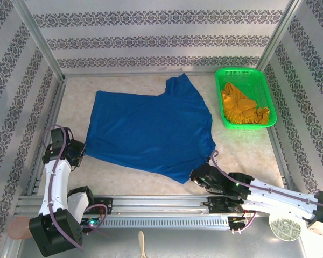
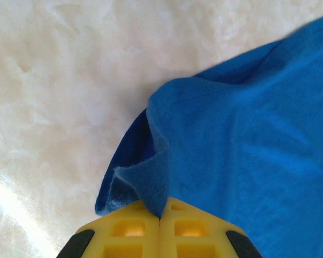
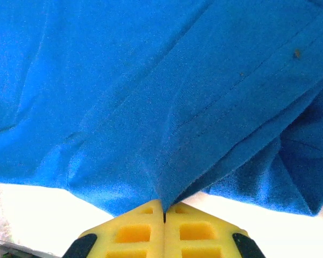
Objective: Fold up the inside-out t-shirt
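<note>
One royal-blue short-sleeved cloth t-shirt [image 1: 151,131] lies spread and wrinkled across the middle of the pale marbled tabletop [image 1: 247,153], with one sleeve reaching toward the far edge. Its near-left corner is bunched and lifted, and the left wrist view shows the cloth doubled over itself there, its fold pinched between the closed yellow pads of the left hand [image 2: 160,212]. That left hand [image 1: 78,150] sits at the shirt's left edge, close to the left side rail. The near-right corner goes into the right hand [image 3: 164,207], whose yellow pads are pressed together on the cloth beside a stitched seam. In the overhead view this right hand [image 1: 203,174] lies at the shirt's nearest point, just in front of the slotted metal rail [image 1: 161,203] along the near edge.

Bare tabletop shows as a strip along the far edge left of the sleeve, a narrow band down the left side, a wedge between the near hem and the rail, and a wider patch to the right of the t-shirt.

Beyond that patch, in the far-right corner, stands a green plastic mesh basket [image 1: 242,70] holding a crumpled mustard-yellow garment [image 1: 241,107]; basket and t-shirt lie near each other but apart. Patterned grey-and-white walls [image 1: 161,43] close the space on three sides.
</note>
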### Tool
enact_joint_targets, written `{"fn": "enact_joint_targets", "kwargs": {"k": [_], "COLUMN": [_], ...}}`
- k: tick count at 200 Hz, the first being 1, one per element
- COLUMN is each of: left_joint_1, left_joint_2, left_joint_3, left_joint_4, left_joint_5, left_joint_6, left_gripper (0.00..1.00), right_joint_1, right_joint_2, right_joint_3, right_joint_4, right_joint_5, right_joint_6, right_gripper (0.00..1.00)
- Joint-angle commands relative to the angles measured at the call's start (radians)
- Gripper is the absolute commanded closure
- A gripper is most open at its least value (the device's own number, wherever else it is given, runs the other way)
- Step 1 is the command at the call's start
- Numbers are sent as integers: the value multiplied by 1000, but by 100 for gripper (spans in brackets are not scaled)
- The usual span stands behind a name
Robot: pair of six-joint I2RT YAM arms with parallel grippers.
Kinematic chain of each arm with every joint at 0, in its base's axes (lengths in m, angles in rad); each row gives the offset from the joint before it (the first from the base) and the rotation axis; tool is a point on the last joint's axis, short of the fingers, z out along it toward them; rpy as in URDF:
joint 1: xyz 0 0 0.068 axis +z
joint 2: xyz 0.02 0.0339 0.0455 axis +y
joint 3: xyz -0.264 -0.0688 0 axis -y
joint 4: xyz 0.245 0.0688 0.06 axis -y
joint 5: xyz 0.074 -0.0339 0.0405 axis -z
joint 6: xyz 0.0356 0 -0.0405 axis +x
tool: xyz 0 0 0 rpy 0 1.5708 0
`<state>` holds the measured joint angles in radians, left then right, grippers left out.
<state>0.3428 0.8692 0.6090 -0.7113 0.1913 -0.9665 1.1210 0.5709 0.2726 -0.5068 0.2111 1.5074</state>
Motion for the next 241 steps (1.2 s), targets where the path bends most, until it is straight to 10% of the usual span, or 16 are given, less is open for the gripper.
{"fn": "enact_joint_targets", "kwargs": {"k": [1, 128, 241], "left_joint_1": [14, 15, 14], "left_joint_2": [-11, -58, 312], "left_joint_3": [6, 97, 194], "left_joint_4": [-56, 14, 230], "left_joint_5": [46, 144, 152], "left_joint_6": [23, 102, 163], "left_gripper": [100, 100, 100], "right_joint_1": [-9, -150, -615], "right_joint_2": [-1, 66, 357], "right_joint_3": [37, 369, 593], "right_joint_4": [-33, -131, -81], "right_joint_5": [18, 53, -276], "right_joint_6": [-25, -298, -652], "right_gripper": [100, 100, 100]}}
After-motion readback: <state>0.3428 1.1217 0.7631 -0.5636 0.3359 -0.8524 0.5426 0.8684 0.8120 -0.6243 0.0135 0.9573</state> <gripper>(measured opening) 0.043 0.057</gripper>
